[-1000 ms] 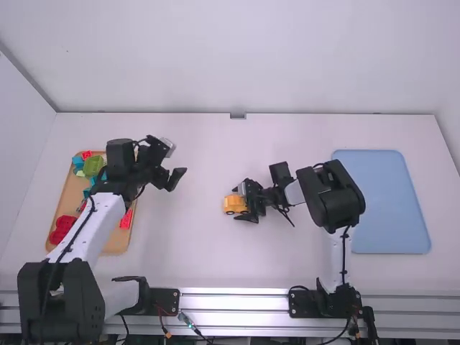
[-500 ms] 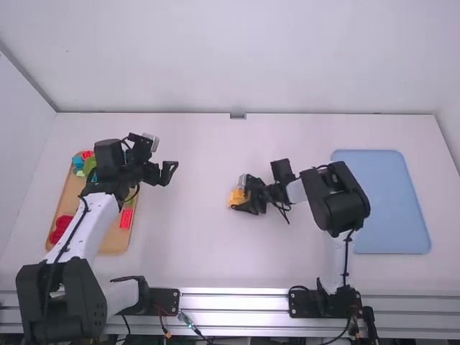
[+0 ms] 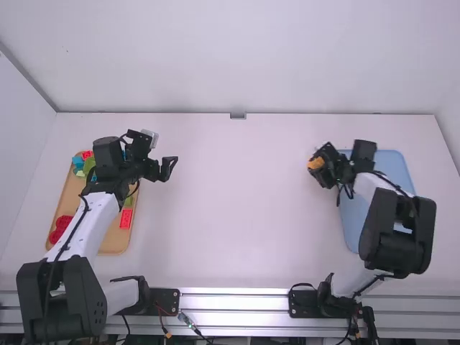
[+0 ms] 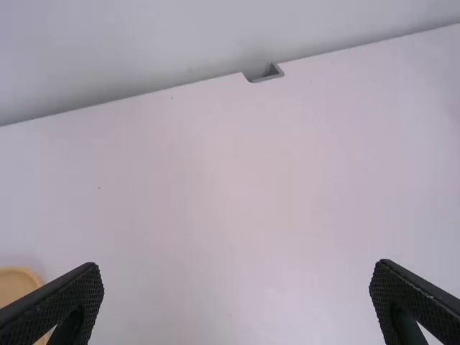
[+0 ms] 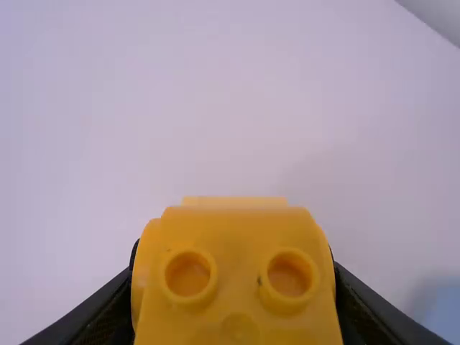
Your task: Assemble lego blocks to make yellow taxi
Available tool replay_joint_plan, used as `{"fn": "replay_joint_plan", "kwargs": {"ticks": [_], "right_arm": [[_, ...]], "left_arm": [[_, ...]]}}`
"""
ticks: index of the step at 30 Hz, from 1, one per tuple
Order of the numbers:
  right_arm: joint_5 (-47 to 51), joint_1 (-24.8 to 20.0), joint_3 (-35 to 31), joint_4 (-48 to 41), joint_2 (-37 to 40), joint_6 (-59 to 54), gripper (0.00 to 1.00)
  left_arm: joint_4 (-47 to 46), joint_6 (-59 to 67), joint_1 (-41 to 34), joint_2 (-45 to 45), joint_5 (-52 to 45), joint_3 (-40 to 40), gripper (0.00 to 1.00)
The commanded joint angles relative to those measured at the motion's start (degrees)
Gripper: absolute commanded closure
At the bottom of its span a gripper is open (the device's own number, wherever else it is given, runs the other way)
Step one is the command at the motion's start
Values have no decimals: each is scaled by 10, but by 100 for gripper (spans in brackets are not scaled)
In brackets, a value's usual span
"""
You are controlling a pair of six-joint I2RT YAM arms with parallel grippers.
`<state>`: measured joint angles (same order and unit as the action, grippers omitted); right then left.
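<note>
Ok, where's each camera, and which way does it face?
High: fixed above and behind, facing forward and down at the table; left arm, right arm show.
Left wrist: on its arm, facing table and back wall; left gripper shows.
Right wrist: on its arm, facing table; right gripper shows, gripping yellow blocks.
Shared by high and right wrist: yellow blocks.

The yellow taxi (image 3: 315, 164) sits pinched between the fingers of the right gripper (image 3: 322, 166), over on the right side of the table, just beside the far part of the blue mat (image 3: 352, 230). It's a chunky little thing, warm yellow going to orange, its parts joined into 1 compact body. The right wrist view catches 2 round, hollow-topped studs side by side, with a fainter round shape between them and lower in that view. A narrower, paler yellow strip shows behind the rounded upper edge. I can't tell which end is the front.
</note>
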<state>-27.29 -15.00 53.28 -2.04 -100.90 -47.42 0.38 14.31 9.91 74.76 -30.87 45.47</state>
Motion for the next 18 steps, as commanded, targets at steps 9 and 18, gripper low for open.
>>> {"fn": "replay_joint_plan", "kwargs": {"ticks": [9,18], "right_arm": [[-55,-199,3,94,-63,148,29],[-90,-207,4,106,-80,210,1]], "left_arm": [[32,-10,-2,37,-13,-2,1],[38,-11,-2,45,-12,-2,1]]}}
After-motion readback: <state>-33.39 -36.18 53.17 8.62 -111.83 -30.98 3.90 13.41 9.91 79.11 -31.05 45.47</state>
